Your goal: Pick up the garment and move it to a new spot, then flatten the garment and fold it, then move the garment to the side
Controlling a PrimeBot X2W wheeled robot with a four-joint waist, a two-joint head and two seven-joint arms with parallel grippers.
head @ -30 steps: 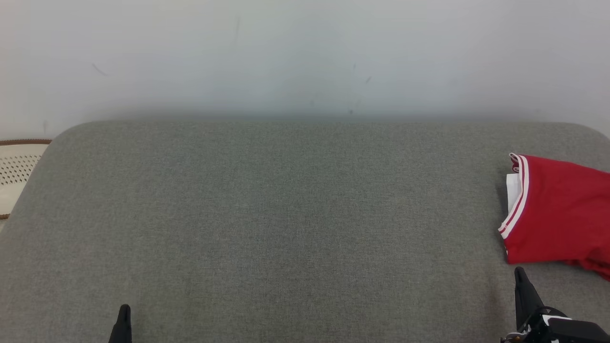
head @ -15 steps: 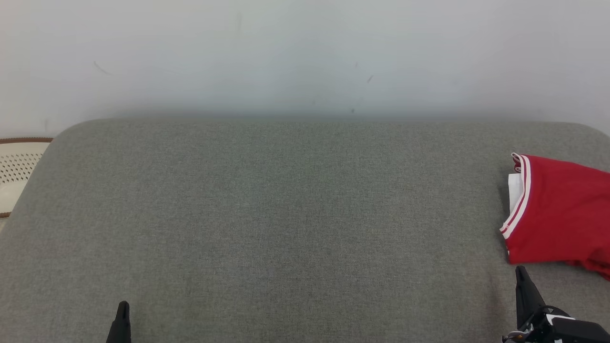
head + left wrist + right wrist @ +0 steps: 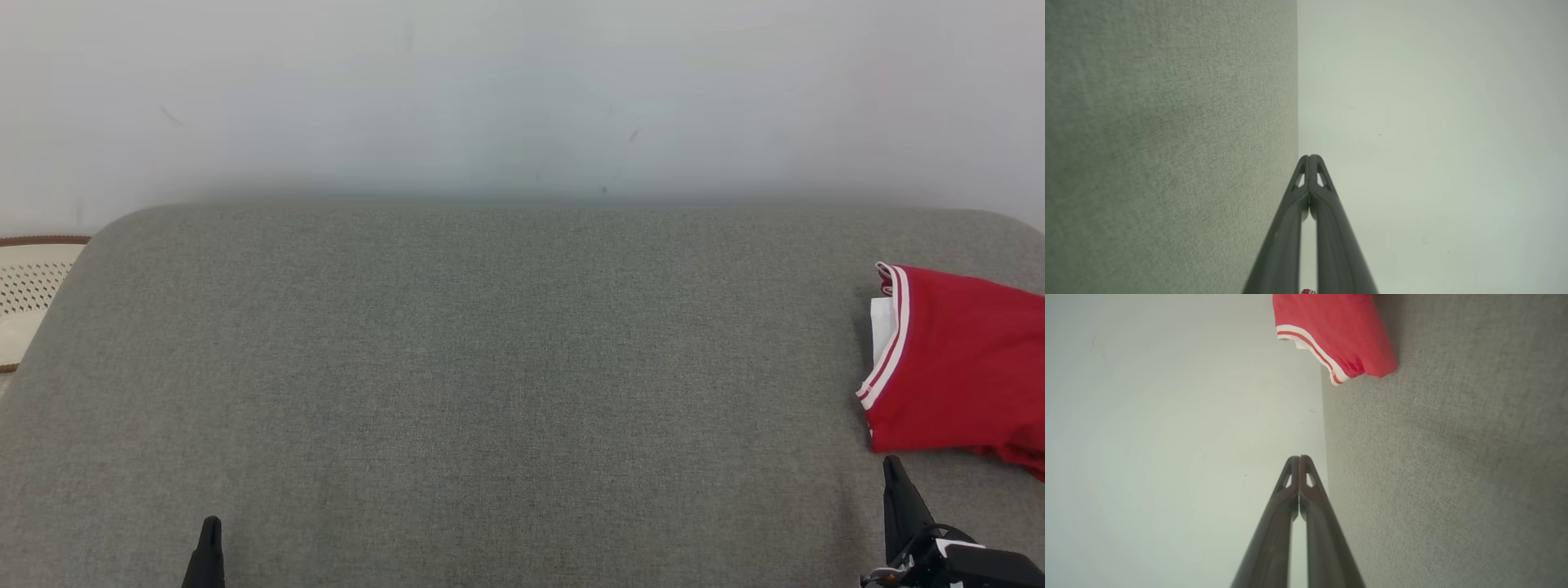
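With the red, white-trimmed cloth garment (image 3: 963, 359) seemingly folded at the grey fabric worktop (image 3: 490, 367) side, the left pincer (image 3: 211, 529) and right pincer (image 3: 891, 469), both pressed closed and empty, need only hold clear.

soft, even, bright light; faint shadow along the wall (image 3: 522, 98) base; wrist views slightly hazy, corners darkened.

Red garment (image 3: 959, 359) partly off-frame right; cream object (image 3: 28, 302), perhaps basket, off-frame left.
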